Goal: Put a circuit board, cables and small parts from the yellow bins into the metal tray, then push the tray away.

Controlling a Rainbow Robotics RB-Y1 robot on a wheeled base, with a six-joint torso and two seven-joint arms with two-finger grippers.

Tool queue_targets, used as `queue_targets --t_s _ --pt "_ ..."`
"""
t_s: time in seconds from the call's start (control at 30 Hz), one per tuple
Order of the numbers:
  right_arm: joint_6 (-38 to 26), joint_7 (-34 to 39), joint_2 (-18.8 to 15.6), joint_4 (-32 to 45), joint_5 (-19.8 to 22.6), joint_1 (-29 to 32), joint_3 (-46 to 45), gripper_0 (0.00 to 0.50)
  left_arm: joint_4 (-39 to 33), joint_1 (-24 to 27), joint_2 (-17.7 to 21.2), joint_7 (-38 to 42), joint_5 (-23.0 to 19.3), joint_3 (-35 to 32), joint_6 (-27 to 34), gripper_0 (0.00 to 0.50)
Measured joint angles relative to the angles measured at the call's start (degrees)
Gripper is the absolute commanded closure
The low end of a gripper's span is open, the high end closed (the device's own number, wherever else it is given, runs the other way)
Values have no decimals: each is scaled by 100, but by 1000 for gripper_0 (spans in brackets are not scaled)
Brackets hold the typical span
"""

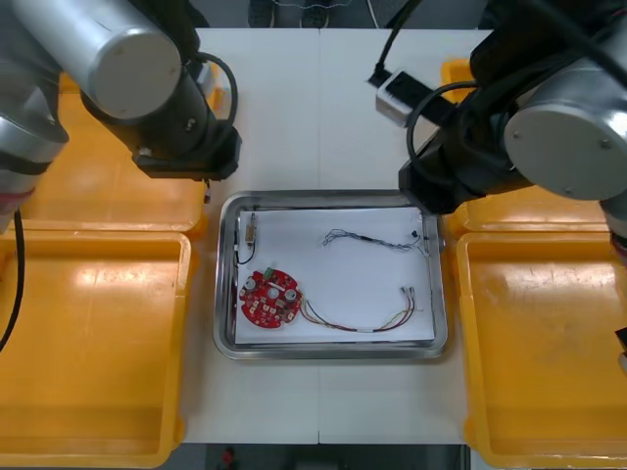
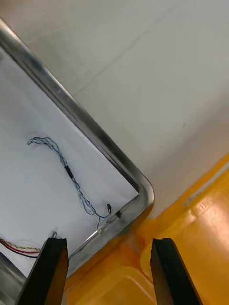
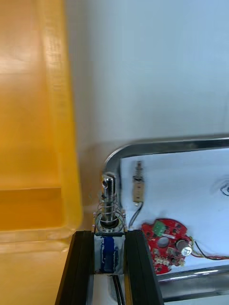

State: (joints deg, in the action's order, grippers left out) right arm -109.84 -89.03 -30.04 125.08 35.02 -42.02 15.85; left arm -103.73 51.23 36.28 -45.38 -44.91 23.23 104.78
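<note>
The metal tray, white inside, holds a round red circuit board, a blue and white cable, a red and yellow cable and a black cable with a small metal part. In the left wrist view my left gripper is shut on a small metal part with a spring and a blue body, held over the tray's corner beside the circuit board. My right gripper is open and holds nothing, above the tray's other far corner, near the blue and white cable.
Yellow bins flank the tray: two on the left and two on the right. The left arm and right arm hang over the tray's far corners. Bare table lies beyond the tray.
</note>
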Motion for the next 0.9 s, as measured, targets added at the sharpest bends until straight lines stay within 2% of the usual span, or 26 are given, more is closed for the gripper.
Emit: queue_targets --t_s 0.2,0.37,0.6,0.9 --pt "0 188 -449 2 204 81 -479 0 -2 0 -175 2 39 555 -449 500" --pt "-1 756 -711 3 538 320 -967 0 64 0 -232 57 125 1081 -872 499" --pt "-1 943 -1012 5 1105 922 -1941 0 612 0 -401 357 248 1582 -1584 499" --pt "-1 951 -1258 9 1413 1804 -3260 0 1206 0 -619 445 444 2025 -2236 499"
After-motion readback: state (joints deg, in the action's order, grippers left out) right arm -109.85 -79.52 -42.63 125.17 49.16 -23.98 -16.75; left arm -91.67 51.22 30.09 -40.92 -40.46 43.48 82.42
